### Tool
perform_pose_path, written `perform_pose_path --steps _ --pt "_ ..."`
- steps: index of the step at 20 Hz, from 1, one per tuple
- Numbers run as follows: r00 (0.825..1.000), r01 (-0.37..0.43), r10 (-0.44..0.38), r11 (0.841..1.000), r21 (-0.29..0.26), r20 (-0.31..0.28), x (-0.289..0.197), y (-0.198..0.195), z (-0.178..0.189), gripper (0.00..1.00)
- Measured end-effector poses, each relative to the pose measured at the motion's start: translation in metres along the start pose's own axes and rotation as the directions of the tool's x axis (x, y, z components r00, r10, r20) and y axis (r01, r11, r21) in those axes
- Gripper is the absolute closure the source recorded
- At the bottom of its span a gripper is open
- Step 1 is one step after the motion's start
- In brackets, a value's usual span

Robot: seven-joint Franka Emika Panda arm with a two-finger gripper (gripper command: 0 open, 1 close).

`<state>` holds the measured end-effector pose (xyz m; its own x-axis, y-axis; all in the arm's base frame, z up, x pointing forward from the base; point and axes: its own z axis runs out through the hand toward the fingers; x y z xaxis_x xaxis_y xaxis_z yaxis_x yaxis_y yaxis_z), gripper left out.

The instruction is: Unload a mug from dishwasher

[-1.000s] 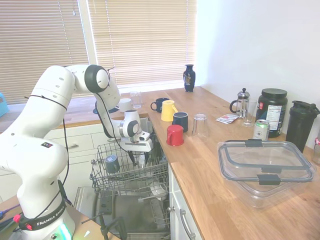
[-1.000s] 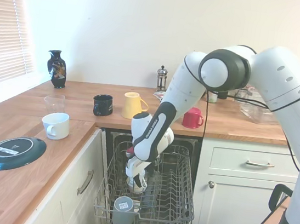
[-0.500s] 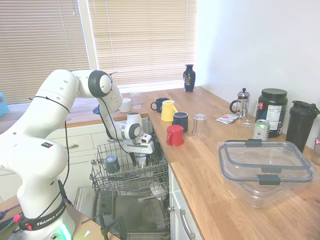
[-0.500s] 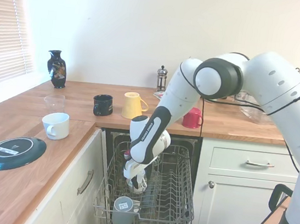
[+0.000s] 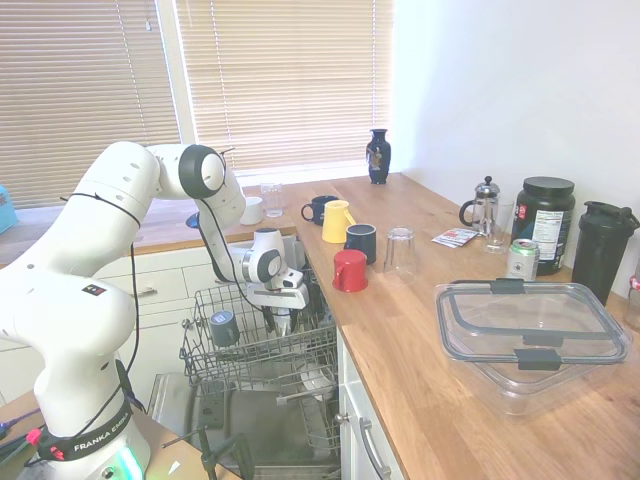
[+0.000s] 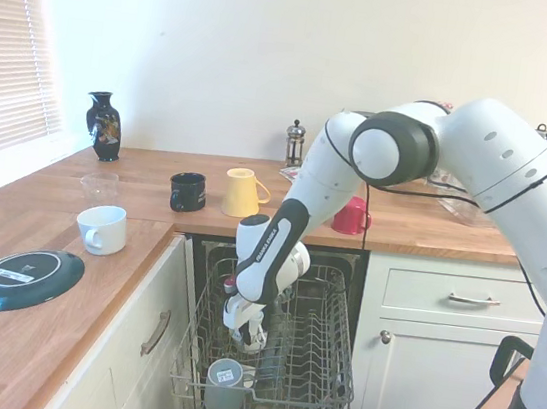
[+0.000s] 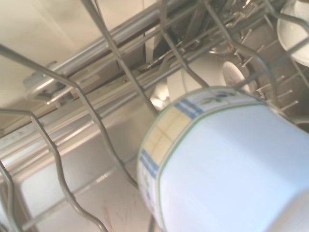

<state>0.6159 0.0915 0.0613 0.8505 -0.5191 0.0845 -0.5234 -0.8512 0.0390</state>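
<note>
The mug (image 7: 227, 164) fills the wrist view from close up: white, with a band of blue, yellow and green near its rim, lying tilted among the wires. In the second exterior view the mug (image 6: 250, 340) shows as a small pale shape in the dishwasher's pulled-out wire rack (image 6: 317, 372). My gripper (image 6: 245, 330) is lowered into that rack right at the mug. From the other side the gripper (image 5: 281, 320) reaches down into the rack (image 5: 300, 350) and hides the mug. The steel-faced door (image 5: 250, 420) hangs open below.
A dark blue-grey mug (image 6: 226, 382) stands at the rack's front. On the counter are a red mug (image 5: 349, 271), a yellow mug (image 5: 337, 221), two dark mugs, a glass (image 5: 400, 250) and a clear plastic container (image 5: 530, 335). A white cup (image 6: 103, 229) and a dark plate (image 6: 22, 277) sit left of the dishwasher.
The arm's elbow has dropped and swung a little, while the gripper stays low in the rack beside the mug, shifted only slightly.
</note>
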Motion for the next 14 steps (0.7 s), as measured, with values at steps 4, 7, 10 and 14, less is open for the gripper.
perform_pose_path --steps 4,7,10,14 --pt "1.0 0.002 -0.002 1.0 0.012 -0.006 -0.0026 -0.0036 0.0085 1.0" --pt "1.0 -0.011 0.012 1.0 0.021 -0.005 -0.0032 -0.0048 0.0119 1.0" --pt "1.0 -0.027 0.027 0.999 0.032 -0.007 -0.0024 -0.0055 0.011 1.0" --pt "0.999 -0.051 0.051 0.997 0.051 -0.015 0.0022 -0.0042 0.0083 1.0"
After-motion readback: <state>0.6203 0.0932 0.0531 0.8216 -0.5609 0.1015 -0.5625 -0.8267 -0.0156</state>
